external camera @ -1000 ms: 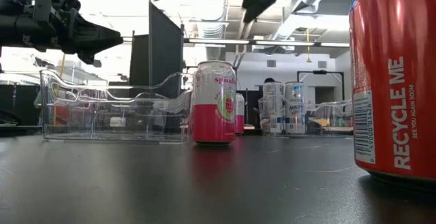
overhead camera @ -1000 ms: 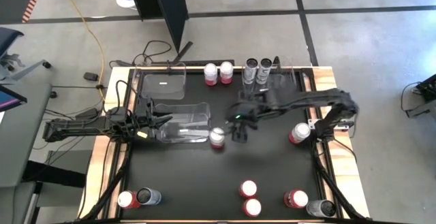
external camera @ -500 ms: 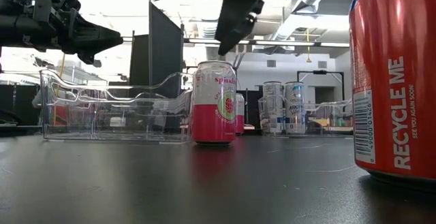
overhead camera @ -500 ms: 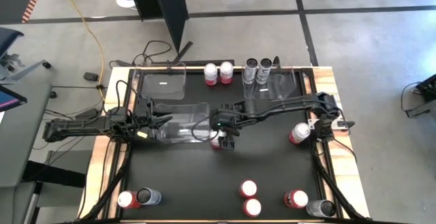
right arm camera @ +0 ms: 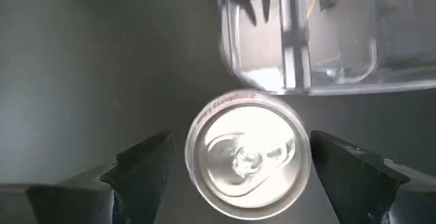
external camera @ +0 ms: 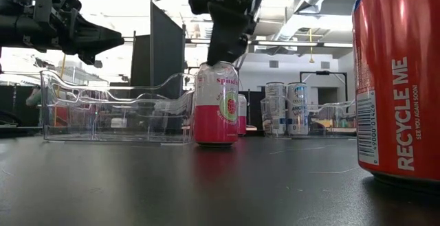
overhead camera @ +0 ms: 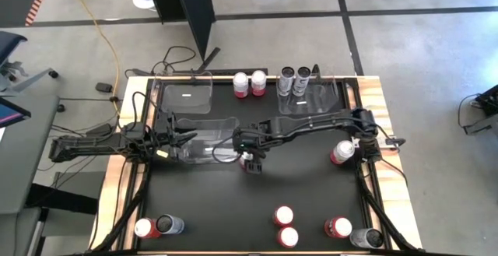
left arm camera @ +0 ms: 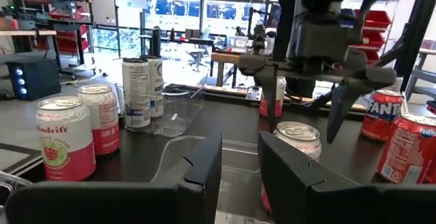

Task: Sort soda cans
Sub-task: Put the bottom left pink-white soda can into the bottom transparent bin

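Right gripper [right arm camera: 235,173] is hanging directly over a pink-and-white can [overhead camera: 250,161] at frame centre in the high view, fingers spread wide to either side of its lid, nothing gripped.

The can is standing just beside the right end of a clear bin [overhead camera: 208,141].

Left gripper [overhead camera: 189,138] is waiting over that bin; jaws nearly together, holding nothing.

Progress looks early: two pink cans [overhead camera: 249,83] and two silver cans [overhead camera: 294,80] are sitting grouped along the upper edge. Scattered cans [overhead camera: 286,226] are waiting along the lower edge, one more can [overhead camera: 341,152] at right.
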Controlling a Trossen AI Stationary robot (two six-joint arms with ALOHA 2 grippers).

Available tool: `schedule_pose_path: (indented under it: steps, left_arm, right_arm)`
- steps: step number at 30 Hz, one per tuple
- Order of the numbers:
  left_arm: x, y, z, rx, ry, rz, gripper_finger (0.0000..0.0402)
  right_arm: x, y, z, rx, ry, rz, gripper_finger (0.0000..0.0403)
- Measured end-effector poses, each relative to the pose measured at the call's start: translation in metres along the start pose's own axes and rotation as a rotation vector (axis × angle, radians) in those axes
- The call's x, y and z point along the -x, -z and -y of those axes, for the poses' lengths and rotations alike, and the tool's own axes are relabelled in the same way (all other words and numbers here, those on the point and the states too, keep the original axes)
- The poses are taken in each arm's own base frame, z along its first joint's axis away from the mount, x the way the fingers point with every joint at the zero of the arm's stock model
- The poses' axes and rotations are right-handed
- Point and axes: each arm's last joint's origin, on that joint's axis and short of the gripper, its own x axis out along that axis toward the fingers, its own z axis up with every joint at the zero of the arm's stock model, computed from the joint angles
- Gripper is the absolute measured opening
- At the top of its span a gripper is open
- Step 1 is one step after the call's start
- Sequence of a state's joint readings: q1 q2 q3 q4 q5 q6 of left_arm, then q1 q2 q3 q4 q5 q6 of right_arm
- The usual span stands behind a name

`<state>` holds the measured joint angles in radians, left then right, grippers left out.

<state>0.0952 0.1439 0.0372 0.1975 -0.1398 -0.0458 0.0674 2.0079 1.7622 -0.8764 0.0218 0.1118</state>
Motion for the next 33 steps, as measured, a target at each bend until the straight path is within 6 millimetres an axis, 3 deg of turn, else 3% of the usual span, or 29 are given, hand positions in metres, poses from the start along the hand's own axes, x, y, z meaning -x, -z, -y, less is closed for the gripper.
schedule_pose_path:
  steps: [8, 17, 24, 33]
  left_arm:
    - [0.0, 0.0, 0.0, 0.001, 0.0, 0.001, 0.0093]
    - [0.0, 0.0, 0.0, 0.0, 0.0, -0.003, 0.0093]
    - [0.0, 0.0, 0.0, -0.001, -0.001, -0.004, 0.0093]
    - [0.0, 0.001, 0.0, -0.001, 0.0, -0.005, 0.0093]
  right_arm:
    - [-0.035, 0.005, 0.004, -0.012, -0.008, -0.089, 0.0359]
    - [-0.036, 0.005, 0.004, -0.009, -0.009, -0.094, 0.0298]
    - [-0.024, 0.007, 0.0, -0.004, -0.008, -0.165, 0.0292]
    - [0.023, -0.018, -0.011, 0.034, -0.023, -0.098, 0.0291]
